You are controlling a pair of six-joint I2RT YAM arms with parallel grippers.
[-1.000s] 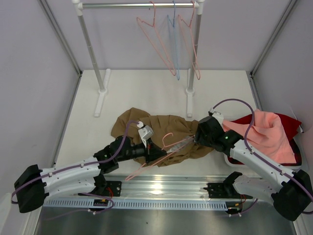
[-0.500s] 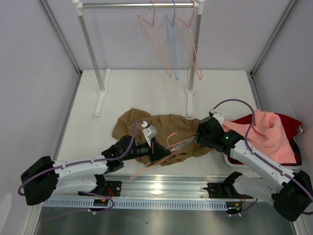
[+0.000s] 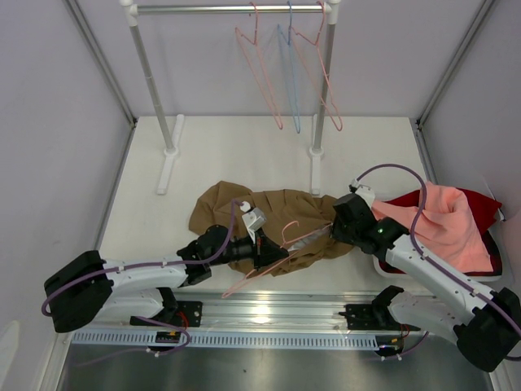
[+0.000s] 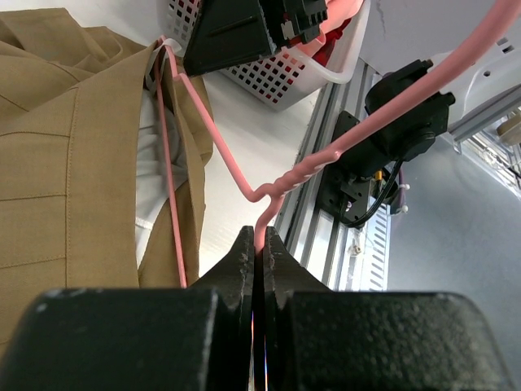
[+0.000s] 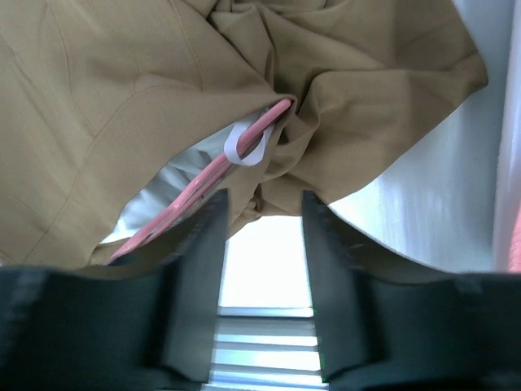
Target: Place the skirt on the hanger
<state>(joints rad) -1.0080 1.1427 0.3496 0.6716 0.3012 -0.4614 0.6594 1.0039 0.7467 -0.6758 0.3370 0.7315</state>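
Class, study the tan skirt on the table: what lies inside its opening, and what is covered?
Inside the skirt show its pale lining, a white loop and one arm of the pink hanger. Deeper in, folded cloth covers the rest.

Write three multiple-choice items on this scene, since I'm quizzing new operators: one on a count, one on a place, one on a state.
1. How many wire hangers hang on the metal rail? A) three B) one C) five
2. Where is the tan-brown pleated skirt? A) draped over the rail B) folded in a drawer C) lying on the white table
3. What are the left arm's jaws doing? A) standing open, empty B) shut on the thin salmon-pink wire hanger C) shut on the skirt
Answers: 1 A, two pink, one light blue; 2 C, it lies crumpled there; 3 B, the left wrist view shows its wire pinched.
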